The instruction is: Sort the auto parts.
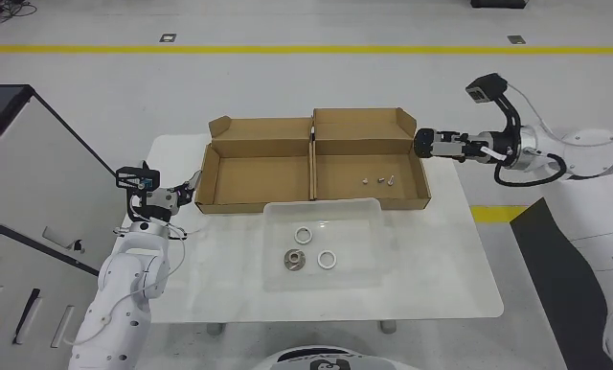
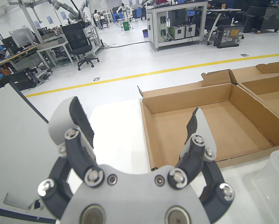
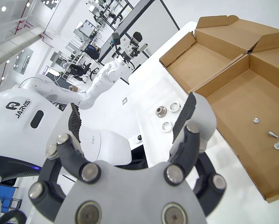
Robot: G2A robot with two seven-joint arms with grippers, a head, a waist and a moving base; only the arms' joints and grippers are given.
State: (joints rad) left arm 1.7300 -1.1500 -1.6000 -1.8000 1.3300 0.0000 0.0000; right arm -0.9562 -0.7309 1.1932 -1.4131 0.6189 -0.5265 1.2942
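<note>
Two open cardboard boxes stand side by side at the table's back. The left box (image 1: 254, 178) (image 2: 200, 129) is bare inside. The right box (image 1: 369, 173) (image 3: 242, 94) holds three small metal bolts (image 1: 378, 179) (image 3: 269, 132). In front of them a clear plastic tray (image 1: 323, 212) holds two white rings (image 1: 305, 235) (image 3: 175, 106) and a metal flanged part (image 1: 293, 261) (image 3: 160, 111). My left gripper (image 1: 189, 186) (image 2: 139, 122) hangs open just left of the left box. My right gripper (image 1: 420, 143) (image 3: 132, 117) is open at the right box's outer edge, holding nothing.
The white table (image 1: 431, 274) has free surface on both sides of the tray. A dark-framed white panel (image 1: 48, 169) stands to the left of the table. A yellow floor line (image 1: 306, 49) runs behind.
</note>
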